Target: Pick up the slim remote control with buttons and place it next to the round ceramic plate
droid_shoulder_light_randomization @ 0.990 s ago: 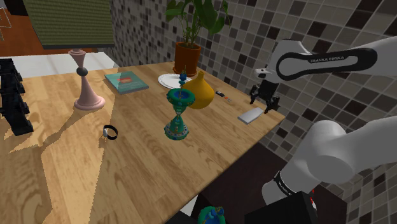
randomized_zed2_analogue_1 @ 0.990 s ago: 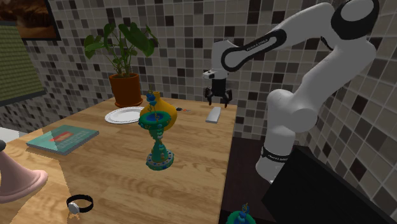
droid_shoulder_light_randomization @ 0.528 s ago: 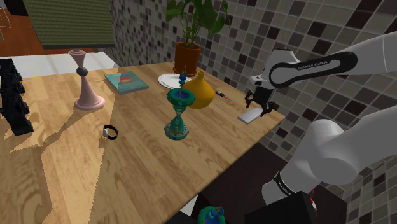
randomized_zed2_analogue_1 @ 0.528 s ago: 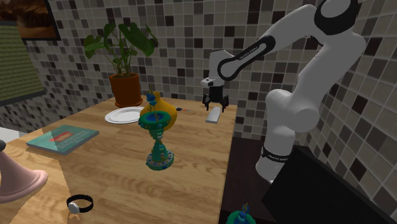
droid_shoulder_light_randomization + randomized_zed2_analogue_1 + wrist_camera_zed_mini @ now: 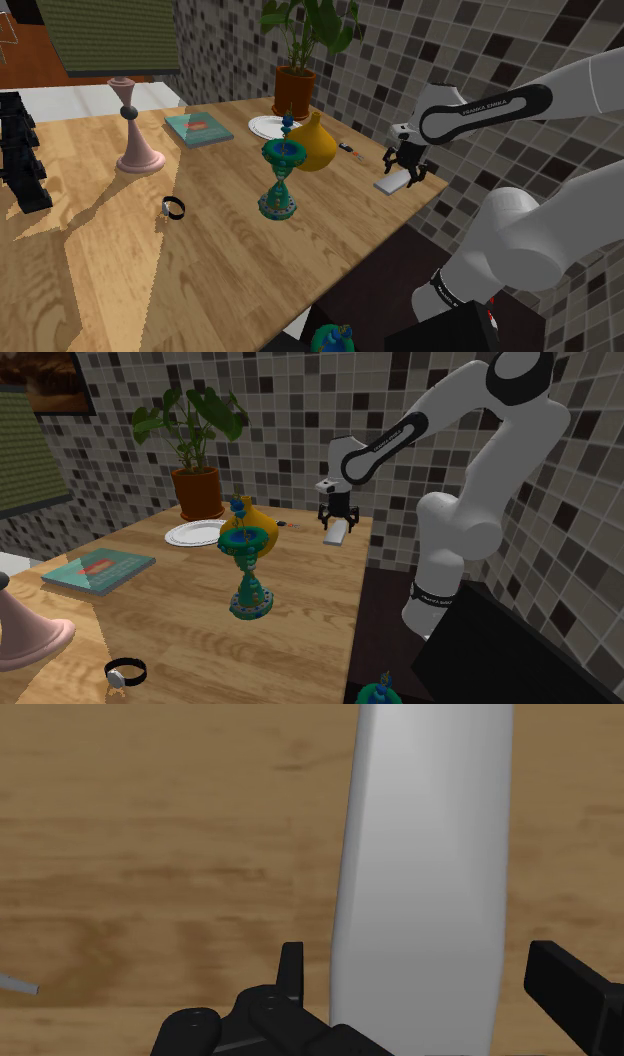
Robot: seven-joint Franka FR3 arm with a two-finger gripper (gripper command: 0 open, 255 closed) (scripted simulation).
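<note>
On the shoulder view's far left, a pink vase (image 5: 138,135) stands on the wooden table (image 5: 120,270). A little black band (image 5: 173,208) lies in front of it. Next comes a teal book (image 5: 198,128). Then there is a tall green and blue ornament (image 5: 279,180). Behind it lies the round white plate (image 5: 262,127), near a potted plant (image 5: 296,85). A fat yellow vase (image 5: 316,146) stands just beside the plate.

Further right, close to the table's edge, lies the remote (image 5: 392,183). It is drawn plain grey and no buttons show. It is well apart from the plate. The black gripper (image 5: 408,170) hangs low over it. In the wrist view the two fingers (image 5: 575,989) stand apart, one on each side of the remote. They are not squeezing it yet.

What could go wrong? The remote is flat and looks smooth. If the fingers close too high, they may slip over its top and grab nothing. The gripper seems to be nearer one end than the middle, so the long part may droop or twist when it is lifted. The table's edge is close, so a bump could push the remote off. The way to the plate goes past the yellow vase and the ornament. If the remote is carried low, it could knock them. There is open room beside the plate, on the side away from the plant.
</note>
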